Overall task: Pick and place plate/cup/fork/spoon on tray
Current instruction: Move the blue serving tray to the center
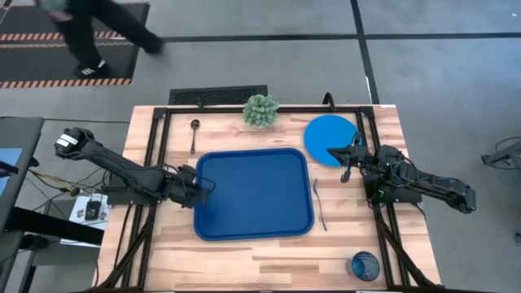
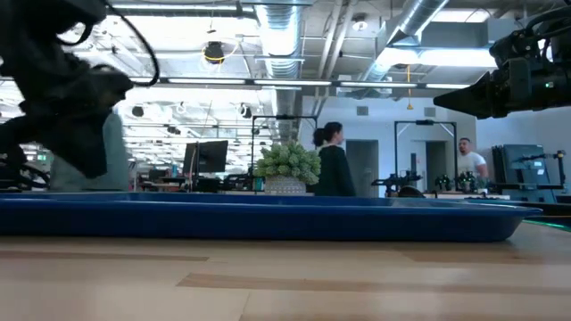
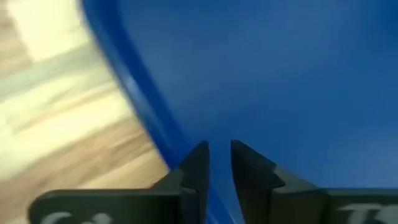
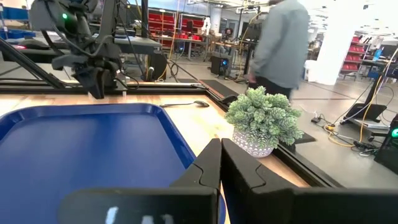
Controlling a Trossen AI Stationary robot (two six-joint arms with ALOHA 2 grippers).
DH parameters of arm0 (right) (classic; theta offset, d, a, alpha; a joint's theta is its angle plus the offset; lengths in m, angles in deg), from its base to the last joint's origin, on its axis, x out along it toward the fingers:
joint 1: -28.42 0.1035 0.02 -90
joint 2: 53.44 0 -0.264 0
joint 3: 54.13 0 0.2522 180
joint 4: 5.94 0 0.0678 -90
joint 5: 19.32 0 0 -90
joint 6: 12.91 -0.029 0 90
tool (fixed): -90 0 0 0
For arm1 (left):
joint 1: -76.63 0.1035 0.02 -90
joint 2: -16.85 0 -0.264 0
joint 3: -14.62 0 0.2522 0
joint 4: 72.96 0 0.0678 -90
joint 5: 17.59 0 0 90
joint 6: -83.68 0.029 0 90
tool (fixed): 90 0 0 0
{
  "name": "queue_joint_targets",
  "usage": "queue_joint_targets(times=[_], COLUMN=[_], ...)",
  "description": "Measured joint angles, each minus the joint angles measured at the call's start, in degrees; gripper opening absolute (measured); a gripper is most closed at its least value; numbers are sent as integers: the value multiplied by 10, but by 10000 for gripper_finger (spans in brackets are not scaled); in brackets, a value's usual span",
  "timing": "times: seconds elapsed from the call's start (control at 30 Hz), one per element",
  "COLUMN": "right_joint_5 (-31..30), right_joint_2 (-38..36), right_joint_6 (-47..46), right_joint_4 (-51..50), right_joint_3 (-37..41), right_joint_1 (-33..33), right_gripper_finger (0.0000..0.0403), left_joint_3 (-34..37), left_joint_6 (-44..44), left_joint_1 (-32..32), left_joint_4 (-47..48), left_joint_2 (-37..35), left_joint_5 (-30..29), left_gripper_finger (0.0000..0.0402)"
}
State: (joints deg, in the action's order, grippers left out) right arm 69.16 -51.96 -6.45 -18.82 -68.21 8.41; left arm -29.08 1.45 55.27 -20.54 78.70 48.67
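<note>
Tray (image 1: 254,194) sits mid-tabletop (image 1: 269,256), nothing on it. Left claw (image 1: 208,188) over the tray's left rim, fingers nearly together with a narrow gap, gripping nothing. Right claw (image 1: 347,162) near the plate's (image 1: 329,137) lower edge, fingers close together; can't tell if they touch the plate. Fork (image 1: 319,205) lies just right of the tray, spoon (image 1: 194,134) at the back left, cup (image 1: 365,265) at the front right corner. Potted plant (image 1: 260,111) at the back edge.
</note>
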Motion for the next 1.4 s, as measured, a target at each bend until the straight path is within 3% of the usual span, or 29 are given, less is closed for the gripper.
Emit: queue_joint_targets(times=[0.13, 0.37, 0.57, 0.93, 1.4], right_joint_5=[0, 0, 0, 0, 0], right_joint_2=[0, 0, 0, 0, 0], right_joint_6=[0, 0, 0, 0, 0], right_joint_4=[0, 0, 0, 0, 0], right_joint_3=[0, 0, 0, 0, 0], right_joint_1=[0, 0, 0, 0, 0], right_gripper_finger=[33, 33, 33, 33, 33], left_joint_3=[-16, -17, -17, -17, -37], left_joint_6=[117, 263, 336, 325, 293], left_joint_1=[0, 0, -15, -17, -18], left_joint_4=[-43, -120, -169, -179, -38], left_joint_2=[0, 21, 80, 141, 139], left_joint_5=[13, 109, 182, 220, 196], left_gripper_finger=[5, 0, 0, 0, 0])
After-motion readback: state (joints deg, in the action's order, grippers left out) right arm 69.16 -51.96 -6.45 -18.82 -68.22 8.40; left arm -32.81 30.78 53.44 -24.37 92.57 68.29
